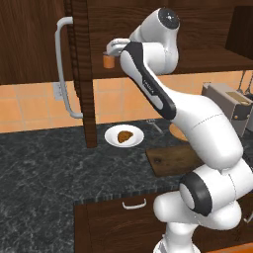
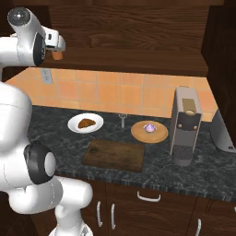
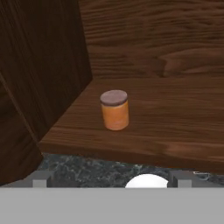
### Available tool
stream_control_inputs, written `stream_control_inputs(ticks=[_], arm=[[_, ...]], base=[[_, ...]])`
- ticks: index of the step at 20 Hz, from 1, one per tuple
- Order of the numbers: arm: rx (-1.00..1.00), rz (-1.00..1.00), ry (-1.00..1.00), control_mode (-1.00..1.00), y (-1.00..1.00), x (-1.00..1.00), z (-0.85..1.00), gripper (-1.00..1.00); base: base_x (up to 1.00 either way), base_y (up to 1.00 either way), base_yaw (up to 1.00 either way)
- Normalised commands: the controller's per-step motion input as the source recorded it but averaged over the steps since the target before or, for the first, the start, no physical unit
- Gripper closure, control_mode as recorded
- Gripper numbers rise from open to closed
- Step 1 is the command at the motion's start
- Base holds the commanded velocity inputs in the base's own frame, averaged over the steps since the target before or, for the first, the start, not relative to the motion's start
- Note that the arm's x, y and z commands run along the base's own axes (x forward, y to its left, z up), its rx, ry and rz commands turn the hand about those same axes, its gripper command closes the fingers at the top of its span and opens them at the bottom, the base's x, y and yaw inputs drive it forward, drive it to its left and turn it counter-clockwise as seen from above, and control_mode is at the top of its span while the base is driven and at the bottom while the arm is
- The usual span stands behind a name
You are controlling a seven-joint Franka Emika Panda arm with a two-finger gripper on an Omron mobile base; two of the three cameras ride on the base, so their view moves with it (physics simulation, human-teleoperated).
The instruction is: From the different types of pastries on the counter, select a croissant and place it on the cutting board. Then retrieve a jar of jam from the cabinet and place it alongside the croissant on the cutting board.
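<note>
Jar of jam (image 3: 115, 110), unlabelled, upright on cabinet (image 3: 175, 118) shelf before open pincer (image 3: 111, 180).

Sim kitchen, home-type: dark marbled counter (image 2: 193, 177) w/ wood drawers (image 2: 152, 207) sitting under it, orange tile backsplash (image 2: 115, 92) running behind, coffee machine (image 2: 185, 125) standing on top, wall cabinet (image 1: 79, 69) hanging above.

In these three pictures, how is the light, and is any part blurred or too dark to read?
Left base view: even light, orange tiles bright, the croissant sharp on its white plate. Right base view: cabinet very dark, grain faint; cutting board readable. Hand view: jar of jam slightly soft, small shadow at its base, left cabinet wall nearly black.
</note>
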Motion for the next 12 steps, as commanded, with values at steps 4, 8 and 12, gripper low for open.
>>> stream_control_inputs(ticks=[4,8,12], arm=[[0.00,0.06,-0.07,-1.00,0.07,0.29,-0.10,-1.00],[-0.01,0.09,-0.08,-1.00,0.30,0.18,-0.22,-1.00],[-0.08,0.06,-0.07,-1.00,0.14,0.30,-0.24,-1.00]], base=[[0.00,0.00,0.00],[0.00,0.00,0.00],[0.00,0.00,0.00]])
